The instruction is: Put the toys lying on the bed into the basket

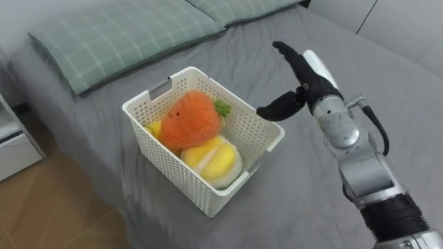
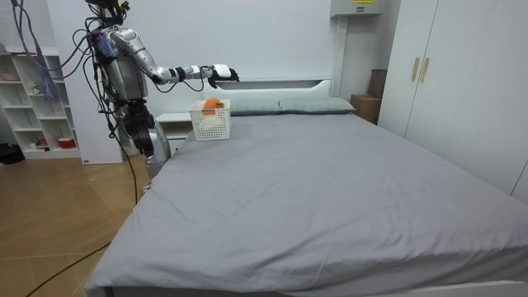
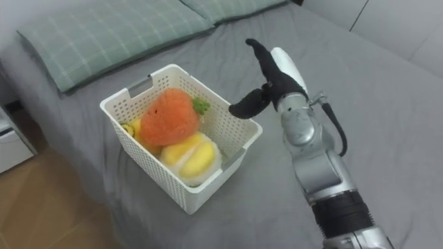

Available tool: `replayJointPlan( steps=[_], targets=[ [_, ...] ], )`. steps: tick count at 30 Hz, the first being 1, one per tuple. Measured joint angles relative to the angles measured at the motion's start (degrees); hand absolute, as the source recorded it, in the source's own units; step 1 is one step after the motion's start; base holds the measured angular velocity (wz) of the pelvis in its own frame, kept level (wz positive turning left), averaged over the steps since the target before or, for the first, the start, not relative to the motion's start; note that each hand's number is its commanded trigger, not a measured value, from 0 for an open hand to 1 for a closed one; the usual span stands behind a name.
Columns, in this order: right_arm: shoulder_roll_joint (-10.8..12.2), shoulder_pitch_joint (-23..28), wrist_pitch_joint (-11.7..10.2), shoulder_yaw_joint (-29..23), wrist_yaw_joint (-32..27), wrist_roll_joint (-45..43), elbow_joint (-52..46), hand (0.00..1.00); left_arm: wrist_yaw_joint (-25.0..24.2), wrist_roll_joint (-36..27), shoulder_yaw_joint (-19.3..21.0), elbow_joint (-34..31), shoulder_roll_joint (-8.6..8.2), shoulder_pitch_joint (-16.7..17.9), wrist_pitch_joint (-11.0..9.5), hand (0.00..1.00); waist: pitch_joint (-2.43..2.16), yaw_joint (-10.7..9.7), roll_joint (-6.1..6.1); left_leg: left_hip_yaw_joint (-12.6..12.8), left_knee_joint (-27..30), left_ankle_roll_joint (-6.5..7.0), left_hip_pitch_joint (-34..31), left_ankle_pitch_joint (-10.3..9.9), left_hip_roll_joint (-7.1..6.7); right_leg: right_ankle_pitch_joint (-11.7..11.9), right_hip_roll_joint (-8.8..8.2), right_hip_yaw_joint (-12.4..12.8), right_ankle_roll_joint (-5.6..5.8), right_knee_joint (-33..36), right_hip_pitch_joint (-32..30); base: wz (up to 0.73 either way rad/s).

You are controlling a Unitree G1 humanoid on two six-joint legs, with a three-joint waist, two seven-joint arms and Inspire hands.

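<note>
A white slatted basket (image 1: pixel 255 144) (image 3: pixel 235 142) (image 2: pixel 212 128) stands on the grey bed near its corner by the pillows. In it lie an orange plush carrot (image 1: pixel 194 119) (image 3: pixel 169 115) with a green top and a yellow and white plush toy (image 1: pixel 216 159) (image 3: pixel 193 156); another yellow toy peeks out at the left. My right hand (image 1: pixel 302 77) (image 3: pixel 271 79) (image 2: pixel 221 74) hovers just right of the basket, above its rim, fingers straight, thumb spread, holding nothing.
Two green checked pillows (image 1: pixel 124 34) (image 3: pixel 111 31) lie at the head of the bed. A white bedside unit (image 1: pixel 15 142) stands at the left, over wooden floor. The grey bedspread (image 2: pixel 330 190) stretches wide to the right. White shelves (image 2: pixel 37 107) and a wardrobe (image 2: pixel 462 82) line the walls.
</note>
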Motion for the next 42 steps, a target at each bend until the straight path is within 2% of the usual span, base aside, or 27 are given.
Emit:
replayJointPlan(
  steps=[4, 6, 7, 8, 9, 10, 12, 13, 15, 19, 21, 23, 26, 29, 32, 35, 37, 38, 42],
  targets=[
    [-0.57, 5.57, -3.58, -5.08, -2.42, 2.32, -5.91, 0.0, -0.01, 0.01, 1.53, 0.69, -0.11, 1.58, -0.35, 0.0, -0.42, -2.98, 0.65, 2.79, -0.52, 0.47, 0.14, -0.08, 0.92, 0.48, 0.37, 2.83, -0.18, 0.01, -1.02, -0.39],
    [-1.83, 9.29, -5.3, -7.1, -4.2, 4.24, -8.25, 0.0, 0.01, -0.01, 2.79, 1.95, 0.09, 1.84, -1.87, 0.0, -0.95, -5.58, 1.57, 5.23, -0.56, 0.68, 0.82, -0.23, 1.6, 0.79, 0.65, 4.72, -0.22, -0.06, -0.88, -0.46],
    [-1.95, 10.51, -5.53, -7.71, -4.39, 4.28, -9.05, 0.0, 0.01, -0.02, 2.81, 2.38, 0.23, 1.85, -2.38, 0.0, -1.1, -6.06, 1.87, 5.83, -0.91, 0.72, 1.22, -0.28, 1.78, 0.82, 0.7, 5.21, -0.25, -0.05, -0.88, -0.56],
    [-2.03, 12.84, -5.95, -8.84, -4.98, 4.46, -10.88, 0.0, 0.03, -0.03, 3.17, 3.03, 0.3, 1.87, -3.12, 0.0, -1.47, -7.15, 2.5, 7.03, -1.42, 0.77, 1.75, -0.44, 2.06, 0.81, 0.77, 6.28, -0.24, -0.02, -0.95, -0.59],
    [-2.49, 14.18, -6.87, -10.12, -5.32, 5.63, -11.6, 0.0, 0.03, -0.02, 4.35, 3.58, 0.05, 1.9, -4.06, 0.0, -1.61, -8.51, 2.99, 8.17, -2.22, 0.8, 2.28, -0.58, 2.4, 0.81, 0.87, 7.44, -0.24, 0.04, -1.1, -0.57],
    [-3.01, 14.65, -7.28, -10.91, -5.41, 6.84, -11.6, 0.0, 0.03, -0.03, 4.86, 3.67, 0.01, 1.87, -4.45, 0.0, -1.63, -9.04, 3.29, 8.75, -2.39, 0.81, 2.53, -0.67, 2.57, 0.83, 0.9, 7.79, -0.22, 0.07, -1.22, -0.6],
    [-4.09, 15.55, -8.01, -15.69, -6.91, 11.93, -11.4, 0.0, 0.12, -0.13, 6.79, 4.03, 0.38, 1.77, -6.38, 0.0, -1.52, -11.38, 3.42, 11.55, -3.52, 0.64, 4.03, -0.91, 3.46, 0.89, 1.38, 10.07, -0.29, 0.42, -1.37, -0.61],
    [-4.19, 15.64, -8.37, -16.87, -7.63, 13.26, -11.17, 0.0, 0.14, -0.13, 7.21, 4.07, 0.44, 1.73, -6.59, 0.0, -1.43, -11.87, 3.46, 12.14, -3.84, 0.56, 4.27, -1.02, 3.74, 0.92, 1.57, 10.61, -0.33, 0.59, -1.44, -0.62],
    [-4.22, 16.18, -9.37, -20.29, -10.32, 17.14, -11.18, 0.0, 0.18, -0.89, 7.25, 4.76, 0.54, 1.55, -7.41, 0.0, -1.34, -14.1, 3.49, 14.43, -3.91, 0.28, 4.86, -1.71, 4.72, 1.14, 2.1, 10.92, -0.68, 0.81, -1.95, -0.56],
    [-4.21, 18.2, -11.12, -21.74, -13.81, 19.9, -10.17, 0.0, 0.19, -4.09, 7.05, 4.86, 0.59, 1.52, -7.74, 0.0, -1.27, -16.95, 3.59, 18.26, -3.99, -0.42, 5.76, -2.91, 6.38, 1.65, 3.2, 11.37, -1.36, 0.76, -2.46, -0.58],
    [-4.21, 19.96, -12.34, -22.07, -15.22, 22.32, -6.61, 0.0, 0.26, -6.52, 7.04, 5.18, 0.75, 1.24, -7.84, 0.0, -1.34, -18.6, 3.5, 19.81, -4.01, -0.82, 6.28, -3.54, 7.15, 1.71, 3.77, 11.42, -1.48, 0.8, -2.68, -0.37],
    [-4.2, 20.89, -12.48, -22.52, -15.65, 25.3, -2.72, 0.0, 1.09, -8.72, 6.81, 5.97, 0.78, 1.0, -7.45, 0.0, -1.3, -19.87, 3.55, 21.13, -4.15, -1.0, 6.25, -3.66, 7.53, 1.78, 4.11, 12.2, -1.58, 0.79, -3.22, -0.31],
    [-3.83, 23.74, -12.52, -23.11, -17.3, 29.1, 5.32, 0.0, 1.83, -10.14, 6.03, 6.18, 1.24, 1.79, -7.45, 0.0, -1.26, -20.62, 3.73, 22.46, -4.44, -1.27, 6.23, -3.81, 8.0, 1.89, 4.74, 13.57, -1.79, 0.76, -4.06, -0.21],
    [-1.65, 28.27, -12.56, -23.78, -17.69, 31.26, 12.96, 0.0, 2.35, -10.17, 6.05, 6.43, 1.21, 1.94, -7.35, 0.0, -1.24, -21.41, 3.83, 22.8, -4.64, -1.51, 6.53, -3.96, 8.22, 1.74, 4.91, 13.65, -2.03, 0.69, -4.19, -0.07],
    [-0.29, 29.5, -12.86, -23.83, -19.03, 34.28, 25.36, 0.0, 3.14, -10.65, 5.98, 7.41, 1.26, 2.34, -7.24, 0.0, -1.24, -23.0, 3.75, 23.03, -4.94, -1.68, 7.16, -4.06, 8.35, 1.61, 5.04, 13.82, -2.24, 0.57, -3.67, -0.04],
    [1.11, 31.61, -12.94, -24.19, -19.1, 39.32, 37.65, 0.0, 3.86, -10.7, 6.03, 8.05, 1.22, 2.55, -7.06, 0.0, -1.05, -23.25, 3.48, 23.7, -5.07, -1.86, 7.89, -4.19, 8.48, 1.27, 5.06, 14.82, -2.72, 0.75, -3.71, -0.11],
    [2.83, 32.85, -12.76, -26.62, -19.08, 40.3, 41.55, 0.0, 3.9, -10.7, 6.2, 9.28, 1.18, 2.61, -7.04, 0.0, -1.04, -23.54, 3.75, 24.62, -5.2, -2.0, 8.05, -4.3, 8.67, 1.12, 5.2, 15.45, -2.95, 0.78, -3.89, -0.23],
    [3.65, 33.18, -12.77, -27.95, -19.04, 40.89, 44.27, 0.0, 3.94, -10.7, 6.27, 9.88, 1.18, 2.61, -6.9, 0.0, -1.04, -24.32, 3.88, 24.72, -5.11, -2.03, 8.07, -4.37, 8.71, 1.01, 5.22, 15.65, -3.07, 0.8, -3.94, -0.09],
    [4.98, 35.53, -12.8, -28.07, -18.87, 42.71, 52.31, 0.0, 3.95, -10.55, 6.71, 10.13, 1.18, 2.56, -6.35, 0.0, -0.9, -24.51, 4.31, 24.95, -5.0, -2.24, 8.07, -4.48, 8.99, 0.83, 5.74, 16.85, -3.4, 0.95, -4.27, -0.07]
  ],
)
